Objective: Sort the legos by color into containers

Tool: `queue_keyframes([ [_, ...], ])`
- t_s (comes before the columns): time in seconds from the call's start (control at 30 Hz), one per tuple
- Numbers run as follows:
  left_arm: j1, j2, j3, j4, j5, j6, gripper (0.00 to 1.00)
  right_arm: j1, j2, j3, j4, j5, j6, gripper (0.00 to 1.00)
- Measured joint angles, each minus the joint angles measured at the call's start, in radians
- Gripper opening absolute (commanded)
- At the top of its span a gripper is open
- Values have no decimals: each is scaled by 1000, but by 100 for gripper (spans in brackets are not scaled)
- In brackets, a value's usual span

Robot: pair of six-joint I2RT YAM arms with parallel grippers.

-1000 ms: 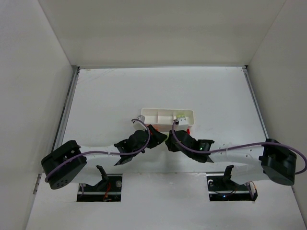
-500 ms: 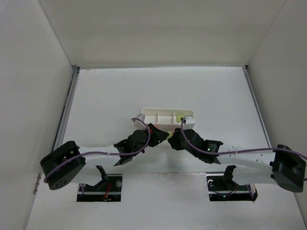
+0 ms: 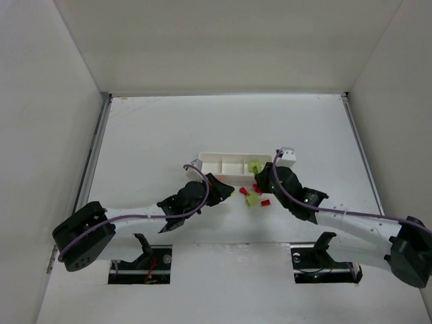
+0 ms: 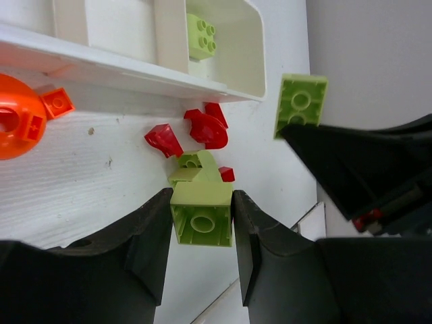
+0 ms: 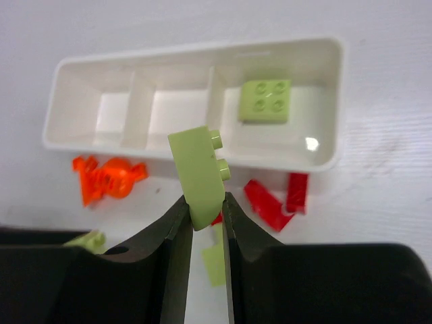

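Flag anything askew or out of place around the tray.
The held brick in the right end effector is tilted, pinched by one end, studs pointing sideways. Red pieces and orange pieces lie loose on the table beside the tray. Only one green brick sits inside it, in an end compartment.

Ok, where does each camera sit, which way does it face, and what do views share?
Top external: above and behind the arm bases, looking down on the table and tray; left arm and right arm both show.
Left wrist: close over the table, facing the tray's near wall; left jaws pinch the left brick.
Right wrist: raised, looking down into the tray; right jaws pinch the right brick.
Shared: both wrist views show the stored green brick in the tray's end compartment; left wrist also sees the right brick.
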Motion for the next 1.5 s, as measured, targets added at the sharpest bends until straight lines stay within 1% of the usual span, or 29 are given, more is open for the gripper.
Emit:
queue_keyframes([
  [0.13,13,-3,32,-43,-5,32,14,-117,79,54,0,9,-37,25],
  [0.23,16,-3,72,-66,-14,66,15,-161,144,77,2,9,-60,29],
  [0.27,16,-3,86,-74,-18,78,15,-169,162,79,3,8,-66,31],
  [0.4,17,8,150,-97,-37,130,15,-183,193,79,4,-5,-84,50],
  [0.5,18,47,201,-106,-50,166,15,-185,188,79,11,-14,-94,57],
  [0.6,23,100,254,-119,-57,199,15,-189,148,77,13,-19,-100,56],
  [0.67,27,149,302,-135,-58,221,15,-189,89,63,27,-19,-100,52],
  [0.7,29,176,330,-142,-59,234,15,-189,56,53,32,-19,-98,48],
  [0.77,29,231,392,-157,-62,266,16,-189,-12,25,38,-18,-89,35],
  [0.83,29,292,460,-168,-65,303,16,-189,-72,-14,43,-17,-71,28],
  [0.9,29,357,535,-184,-70,346,17,-189,-124,-55,39,-10,-46,27],
  [0.97,29,417,597,-195,-77,386,18,-189,-164,-87,29,-2,-25,28],
  [1.07,29,500,671,-222,-85,436,19,-188,-216,-110,-3,8,3,35],
  [1.17,29,565,724,-254,-90,468,22,-174,-249,-111,-23,13,21,44],
  [1.23,29,594,744,-274,-91,483,28,-149,-258,-111,-36,14,29,51],
  [1.3,29,613,758,-289,-93,496,39,-111,-254,-111,-51,17,33,56],
  [1.37,29,618,763,-298,-94,504,45,-66,-243,-111,-66,16,34,60],
  [1.5,37,617,764,-299,-98,509,48,8,-204,-111,-83,14,34,69],
])
